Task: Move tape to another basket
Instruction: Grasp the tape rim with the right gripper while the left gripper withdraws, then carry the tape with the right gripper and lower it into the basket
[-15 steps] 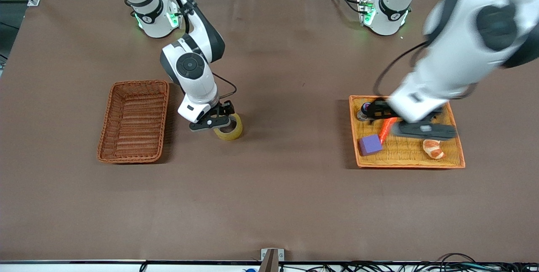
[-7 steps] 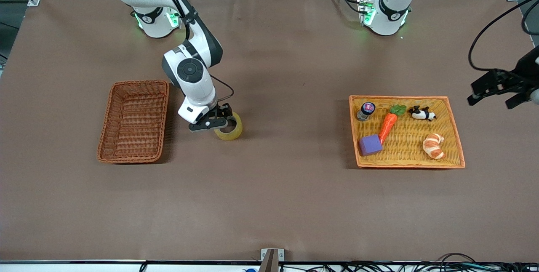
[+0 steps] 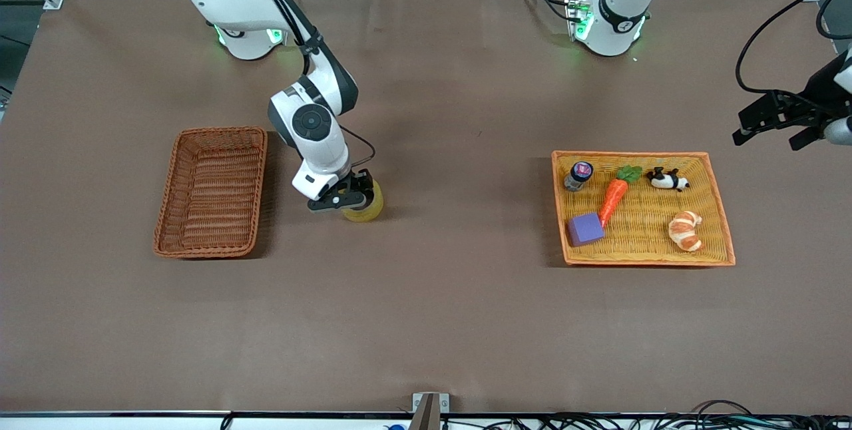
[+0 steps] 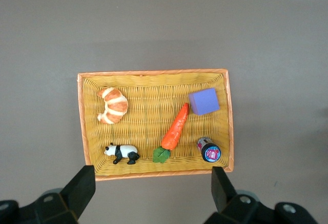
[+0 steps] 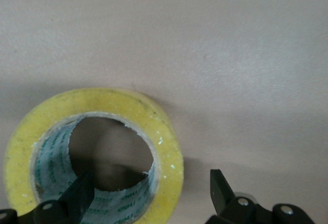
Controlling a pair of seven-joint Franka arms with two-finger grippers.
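Tape point(image 3: 365, 206) sits flat on the brown table point(image 3: 426, 310), left of centre in the front view, just beside the reddish-brown basket point(image 3: 212, 192) but not yet in it. We have lowered the right gripper point(image 3: 338, 200) onto the roll with its jaws spread: in the right wrist view one finger point(image 5: 77, 196) reaches down into the grey core while the other stands outside the yellow wall, so the ring's wall lies between them. We judge this a straddle set up for a pinch on the wall; nothing is clamped yet. The basket stands empty at the right arm's end of the table, which is why this arm takes the roll.

Our left gripper point(image 3: 775, 125) waits with jaws released, up at the right edge of the front view, above and to the right of the orange-yellow tray point(image 3: 722, 220). The tray holds a carrot point(image 3: 614, 195), a purple block point(image 3: 586, 228), a croissant point(image 3: 685, 230), a toy panda point(image 3: 667, 180) and a small jar point(image 3: 578, 175).
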